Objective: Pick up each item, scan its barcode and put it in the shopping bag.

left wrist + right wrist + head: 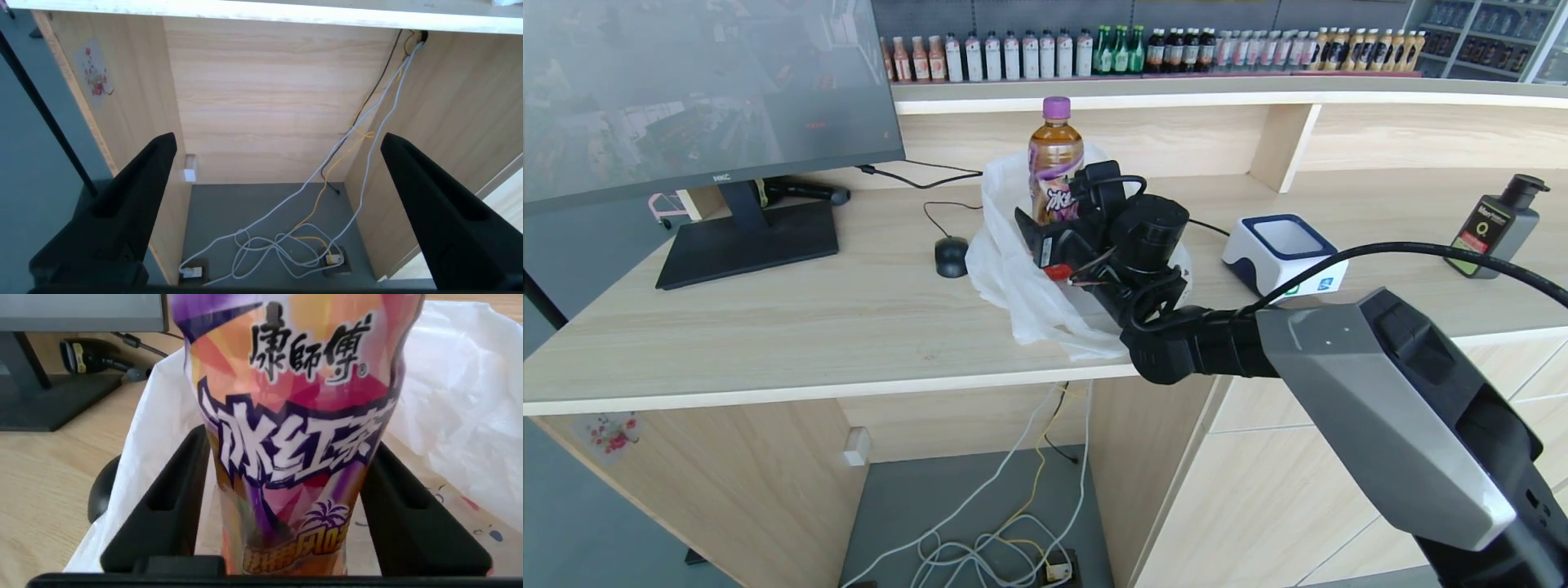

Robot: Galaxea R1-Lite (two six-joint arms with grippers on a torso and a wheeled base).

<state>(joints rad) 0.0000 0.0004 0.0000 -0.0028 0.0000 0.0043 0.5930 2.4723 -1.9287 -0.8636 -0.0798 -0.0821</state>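
While I release the bottle (1055, 155) in the bag (1013, 286):
Right gripper (288, 482) opens with it upright, so it can stay standing.

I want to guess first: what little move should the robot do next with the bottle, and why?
Probably finish letting go of the bottle in the shopping bag. The right gripper is opening around it, upright in the bag's open mouth, and most of it stands above the rim.
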